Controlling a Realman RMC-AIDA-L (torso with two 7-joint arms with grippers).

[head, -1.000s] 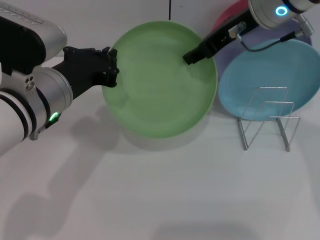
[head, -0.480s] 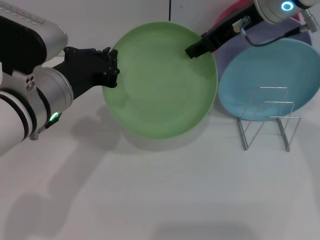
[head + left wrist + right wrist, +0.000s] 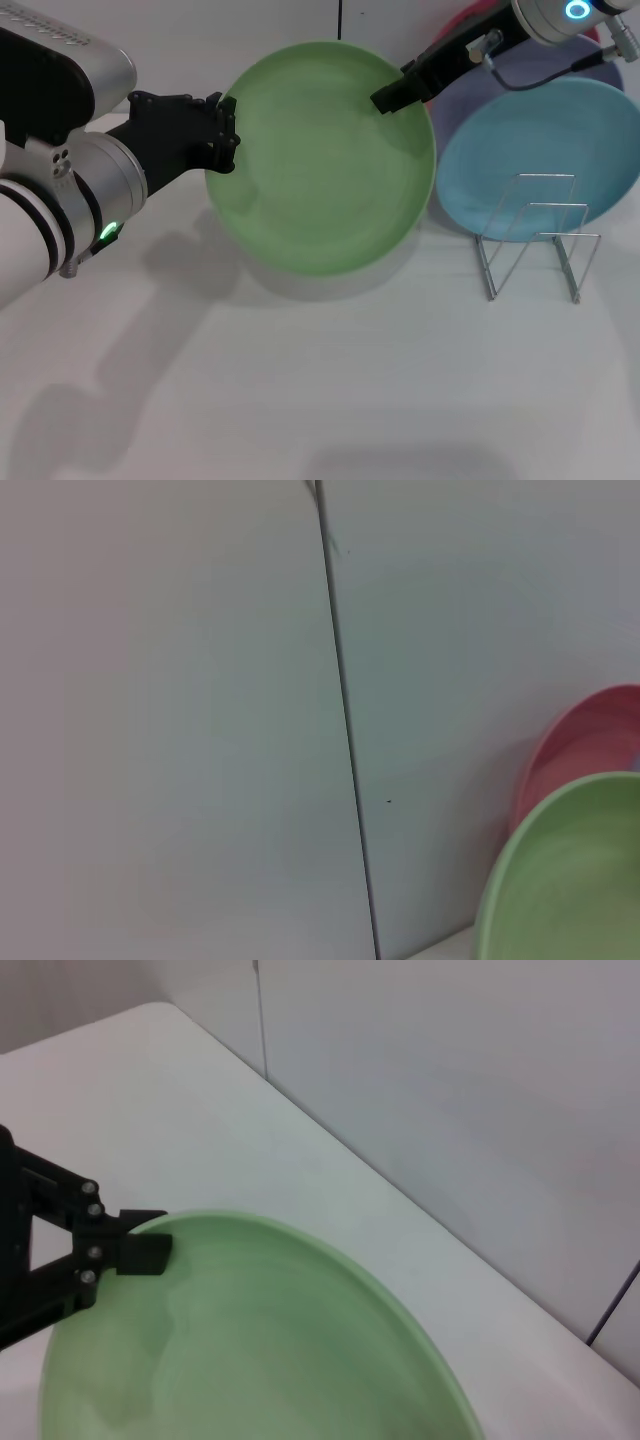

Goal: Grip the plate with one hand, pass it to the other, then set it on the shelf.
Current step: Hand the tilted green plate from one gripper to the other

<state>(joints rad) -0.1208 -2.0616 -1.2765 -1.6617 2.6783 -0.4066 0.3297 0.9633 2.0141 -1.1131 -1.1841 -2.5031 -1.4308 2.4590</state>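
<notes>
The light green plate [image 3: 320,170] hangs tilted above the white table, casting a shadow below it. My left gripper [image 3: 222,135] is shut on its left rim; the right wrist view shows that gripper [image 3: 150,1250] pinching the plate's [image 3: 260,1350] edge. My right gripper [image 3: 388,98] reaches in from the upper right, its black tip over the plate's upper right rim. In the left wrist view only an edge of the plate [image 3: 570,880] appears. The silver wire shelf [image 3: 535,235] stands on the table to the right of the plate.
A light blue plate [image 3: 600,140] leans behind the shelf, with a lavender plate [image 3: 545,65] and a pink plate [image 3: 455,25] behind it. The pink plate [image 3: 590,730] also shows in the left wrist view. A wall closes the back.
My right gripper has drawn back from the plate's inside toward its upper right rim. The left gripper and the plate have stayed in place.
</notes>
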